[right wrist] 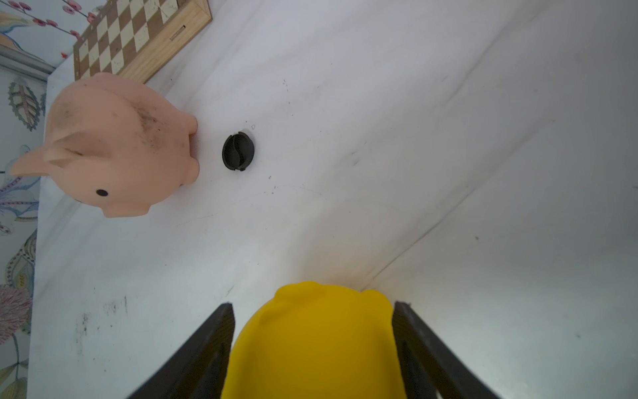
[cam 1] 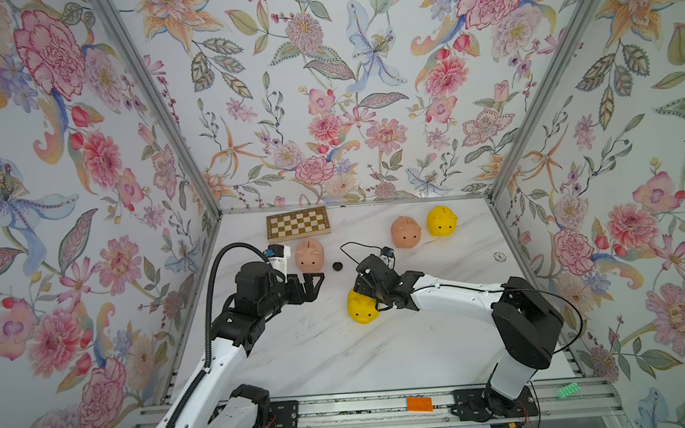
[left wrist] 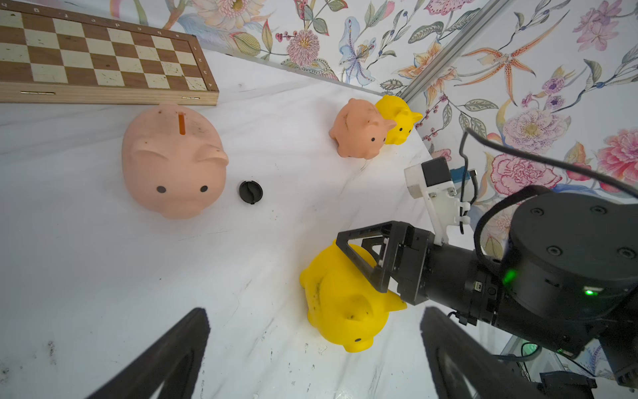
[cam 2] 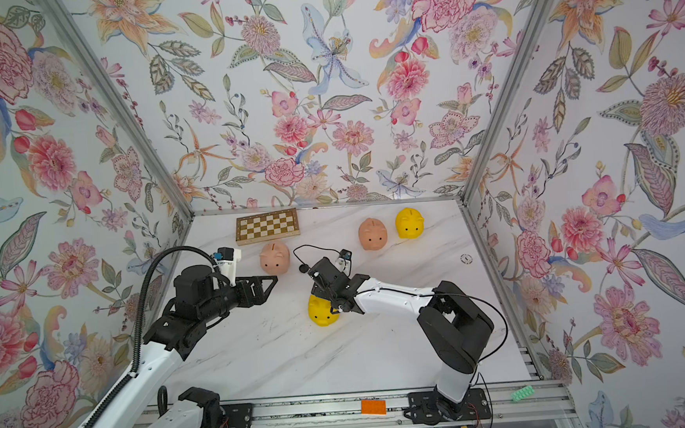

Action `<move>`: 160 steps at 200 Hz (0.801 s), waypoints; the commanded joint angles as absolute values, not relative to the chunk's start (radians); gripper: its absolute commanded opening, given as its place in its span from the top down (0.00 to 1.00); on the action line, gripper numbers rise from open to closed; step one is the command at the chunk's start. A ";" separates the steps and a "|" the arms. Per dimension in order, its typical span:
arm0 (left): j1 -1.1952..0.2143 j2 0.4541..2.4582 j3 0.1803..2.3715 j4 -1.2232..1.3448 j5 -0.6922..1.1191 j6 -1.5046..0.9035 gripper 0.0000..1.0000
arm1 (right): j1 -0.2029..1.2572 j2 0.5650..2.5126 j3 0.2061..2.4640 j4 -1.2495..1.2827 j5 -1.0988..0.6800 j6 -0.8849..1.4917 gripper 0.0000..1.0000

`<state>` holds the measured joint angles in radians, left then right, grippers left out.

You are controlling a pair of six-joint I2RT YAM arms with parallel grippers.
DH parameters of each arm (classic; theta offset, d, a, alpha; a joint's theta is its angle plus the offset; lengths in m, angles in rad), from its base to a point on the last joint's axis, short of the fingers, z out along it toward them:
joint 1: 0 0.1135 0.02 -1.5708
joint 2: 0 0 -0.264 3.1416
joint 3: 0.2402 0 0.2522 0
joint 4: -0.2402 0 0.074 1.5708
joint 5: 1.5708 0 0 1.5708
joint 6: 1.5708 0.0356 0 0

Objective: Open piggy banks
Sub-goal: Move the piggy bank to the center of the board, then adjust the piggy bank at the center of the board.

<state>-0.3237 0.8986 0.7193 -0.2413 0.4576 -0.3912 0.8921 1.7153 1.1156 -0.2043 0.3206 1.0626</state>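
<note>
Right wrist view is showing the yellow piggy bank [right wrist: 310, 345] lying on the table [right wrist: 379, 155] between the fingers of the right gripper [right wrist: 312, 305], whether pinched or merely straddled being unclear, while the left gripper [cam 1: 314, 286] is hovering spread and empty, farther off.

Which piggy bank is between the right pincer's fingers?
The yellow pig nearest the robot; the right pincer straddles it. The other yellow pig and both pink pigs stand farther back.

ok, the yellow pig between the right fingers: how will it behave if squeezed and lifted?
The yellow pig is rounded, on a smooth table: likely rolls or slides if nudged. Curved flanks may slip between the right gripper's flat fingers. Hollow bank, probably light.
</note>
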 commanded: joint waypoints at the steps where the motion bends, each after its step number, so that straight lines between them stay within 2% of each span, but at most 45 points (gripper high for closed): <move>1: -0.365 0.909 0.708 -0.247 0.468 -0.401 0.01 | 0.877 1.642 1.098 -0.191 0.391 1.042 0.19; 23: -0.428 0.927 0.710 -0.268 0.417 -0.396 0.01 | 0.857 1.588 1.083 -0.187 0.403 0.941 0.02; 82: -0.648 1.053 0.788 -0.317 0.199 -0.424 0.01 | 0.729 1.431 0.945 -0.144 0.410 0.754 0.01; 123: -0.835 1.256 0.948 -0.453 0.005 -0.450 0.01 | 0.634 1.336 0.830 -0.156 0.336 0.649 0.01; 160: -0.931 1.446 1.121 -0.613 -0.148 -0.517 0.01 | 0.567 1.271 0.732 -0.188 0.299 0.653 0.01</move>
